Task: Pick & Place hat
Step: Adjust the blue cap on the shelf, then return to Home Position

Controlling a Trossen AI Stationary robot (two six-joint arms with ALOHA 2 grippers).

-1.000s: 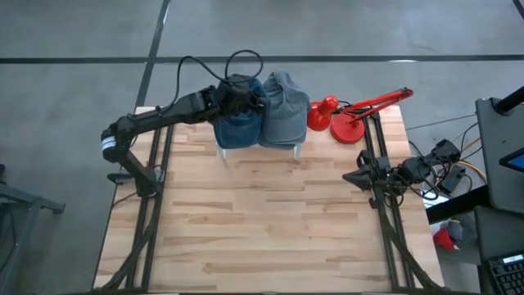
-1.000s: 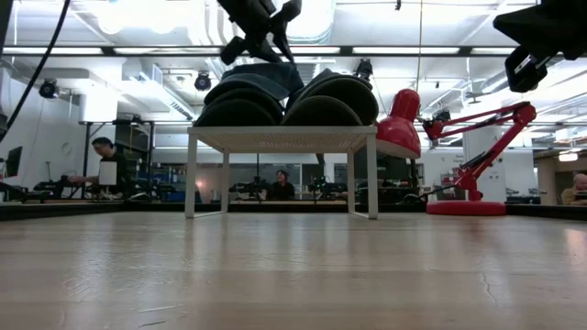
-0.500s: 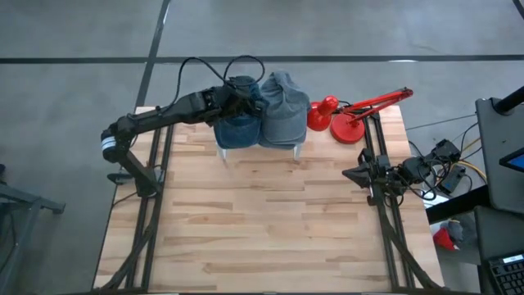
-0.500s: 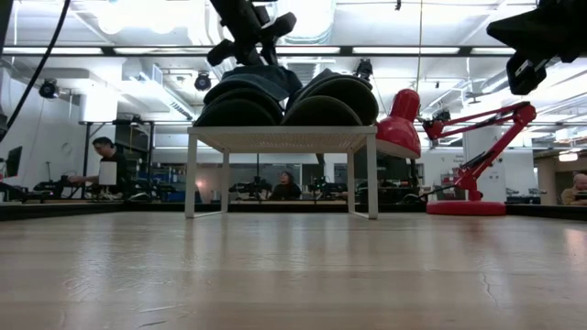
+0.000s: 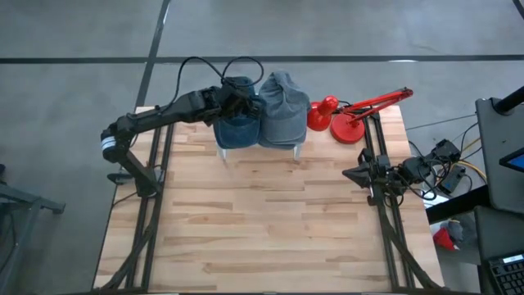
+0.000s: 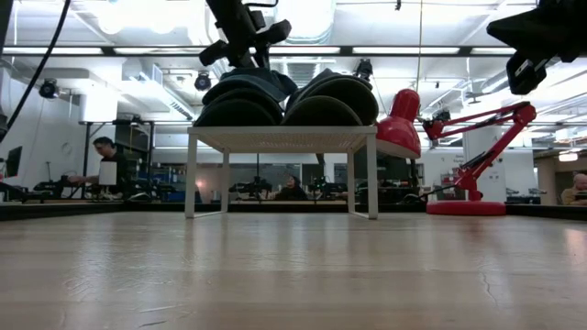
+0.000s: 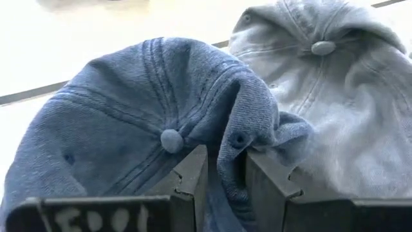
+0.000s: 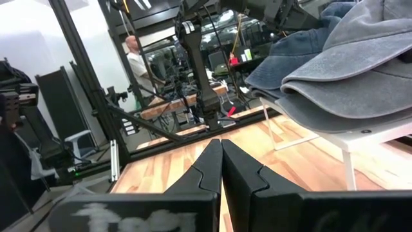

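Observation:
A blue denim hat (image 5: 236, 127) and a grey hat (image 5: 285, 106) lie side by side on a small white stand (image 6: 284, 137) at the table's far edge. They also show in the left wrist view: the blue hat (image 7: 129, 109) and the grey hat (image 7: 335, 96). My left gripper (image 5: 244, 100) is above the blue hat's crown and shut on it. My right gripper (image 5: 350, 175) is shut and empty, above the table's right side. My left gripper pinches a raised fold of the blue hat's crown (image 7: 233, 132) between its two fingers, beside the top button (image 7: 171, 140). The fingers come slanting down from the table's left. The fold stands up between them, and the rest of the hat lies on the stand.
A red desk lamp (image 5: 352, 111) stands at the far right, next to the stand. The wooden table (image 5: 262, 221) stretches from the stand to the near edge. People and workbenches show in the room behind.
My left gripper has gone a little toward the table's left and slightly down, still shut on the blue hat's crown. The pinched fold has gone with it and sits lower, while the hat's brim end has stayed on the stand.

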